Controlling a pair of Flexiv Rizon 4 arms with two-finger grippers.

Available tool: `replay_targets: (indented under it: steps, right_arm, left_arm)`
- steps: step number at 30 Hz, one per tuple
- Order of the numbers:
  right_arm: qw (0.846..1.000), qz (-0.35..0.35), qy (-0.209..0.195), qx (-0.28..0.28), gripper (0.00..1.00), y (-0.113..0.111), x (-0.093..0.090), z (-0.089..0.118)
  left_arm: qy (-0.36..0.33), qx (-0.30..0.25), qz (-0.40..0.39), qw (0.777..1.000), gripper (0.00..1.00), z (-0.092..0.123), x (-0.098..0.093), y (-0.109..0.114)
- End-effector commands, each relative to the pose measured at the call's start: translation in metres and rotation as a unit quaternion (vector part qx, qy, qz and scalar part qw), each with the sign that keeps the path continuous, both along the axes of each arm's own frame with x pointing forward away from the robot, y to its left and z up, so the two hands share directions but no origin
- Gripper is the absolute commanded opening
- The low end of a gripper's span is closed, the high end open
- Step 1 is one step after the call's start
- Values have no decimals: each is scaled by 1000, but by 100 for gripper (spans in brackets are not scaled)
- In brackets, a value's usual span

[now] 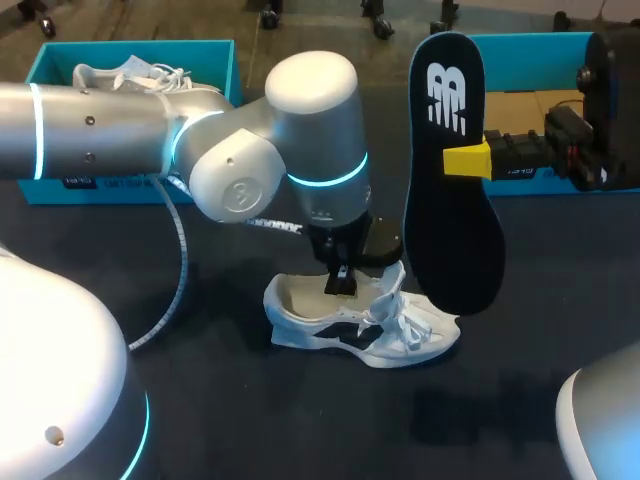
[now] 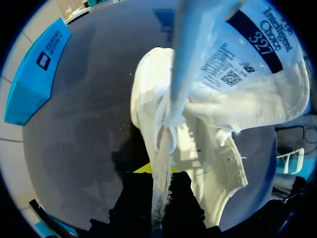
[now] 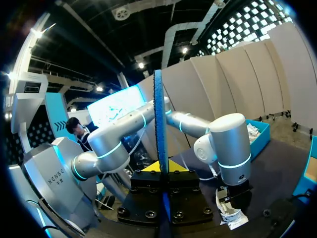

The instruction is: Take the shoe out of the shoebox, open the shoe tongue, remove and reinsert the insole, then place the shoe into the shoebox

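A white shoe [image 1: 340,325] lies on the dark table, toe to the right, laces loose. My left gripper [image 1: 342,283] comes down into its opening and is shut on the side wall. In the left wrist view the white wall [image 2: 161,193] is pinched in the gripper [image 2: 157,176], with the raised, labelled tongue [image 2: 247,44] ahead. My right gripper [image 1: 468,158] is shut on a black insole [image 1: 450,230], held upright in the air just right of the shoe. The right wrist view shows the insole [image 3: 159,124] edge-on in the right gripper [image 3: 161,171].
A blue shoebox [image 1: 60,70] at the back left holds another white shoe [image 1: 130,75]. A second blue shoebox [image 1: 520,50] stands at the back right behind my right arm. A grey cable [image 1: 180,260] hangs from my left arm over the table.
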State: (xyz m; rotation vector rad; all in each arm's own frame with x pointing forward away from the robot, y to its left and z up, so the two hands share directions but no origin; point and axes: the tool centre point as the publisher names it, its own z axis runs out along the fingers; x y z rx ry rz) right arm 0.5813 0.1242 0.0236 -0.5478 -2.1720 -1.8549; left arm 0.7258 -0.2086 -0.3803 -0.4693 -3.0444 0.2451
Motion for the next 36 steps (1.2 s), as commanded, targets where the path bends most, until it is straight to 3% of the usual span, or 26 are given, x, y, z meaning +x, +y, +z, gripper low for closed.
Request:
replay_targets:
  steps: [1,7,11,24,27,32,36]
  right_arm:
    - [1000,4,2,-3,0,3,5,2]
    - [1000,4,2,-3,0,3,5,2]
    - [1000,4,2,-3,0,3,5,2]
    - [1000,4,2,-3,0,3,5,2]
    - [1000,4,2,-3,0,3,5,2]
    - [1000,4,2,-3,0,3,5,2]
    - [1000,4,2,-3,0,3,5,2]
  left_arm:
    - [-1,-2,-26,1000,0,17,-1,3]
    - [-17,-15,-167,986,0,40,-7,-2]
    - [-57,-39,-321,945,0,55,-13,-2]
    - [-58,-40,-328,942,0,56,-13,-2]
    - [-53,-39,-413,908,0,59,-8,3]
    - [-60,-26,-510,857,0,66,-18,10]
    - [-65,-14,-551,832,0,63,-25,14]
